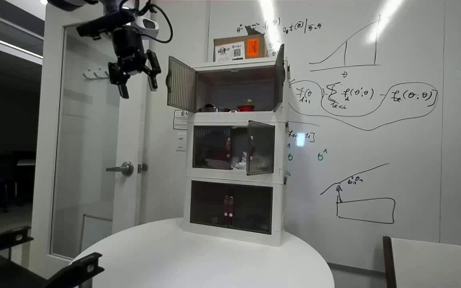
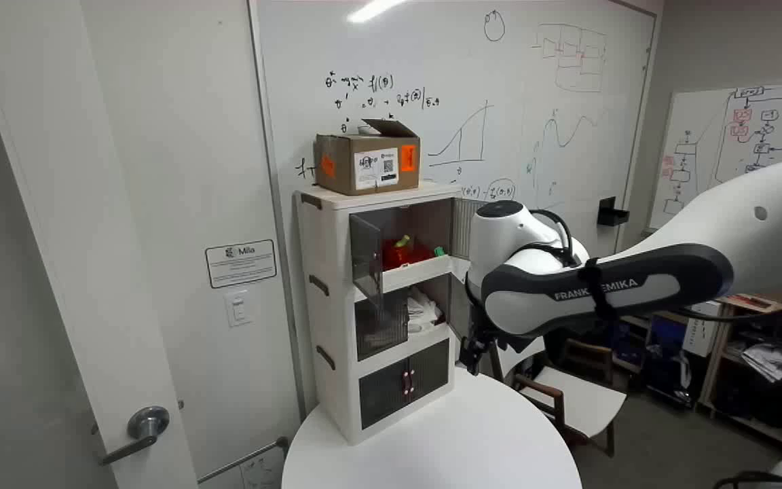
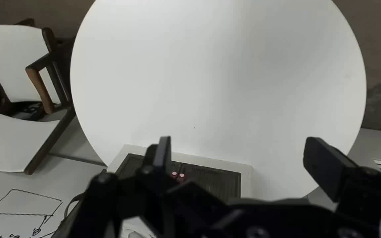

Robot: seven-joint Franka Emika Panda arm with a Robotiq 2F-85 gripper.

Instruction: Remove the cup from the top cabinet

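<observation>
The cup (image 1: pixel 245 108) is a small red shape at the front right of the top cabinet (image 1: pixel 234 117), with something yellow-green sticking up from it. In an exterior view the red cup (image 2: pixel 396 255) shows behind the left door of the top cabinet (image 2: pixel 415 274). Both doors of that compartment stand open. My gripper (image 1: pixel 138 89) is open and empty, in the air in front of the unit, apart from the cup. It is partly hidden by the arm in an exterior view (image 2: pixel 472 353). In the wrist view the spread fingers (image 3: pixel 238 145) have nothing between them; the cup is out of view.
Dark pots (image 1: pixel 207 108) sit left of the cup. The open left door (image 1: pixel 181 85) and right door (image 1: pixel 279 78) stick out. A middle door (image 1: pixel 261 148) is also open. A cardboard box (image 1: pixel 239 48) stands on top. The unit stands on a round white table (image 1: pixel 214 264).
</observation>
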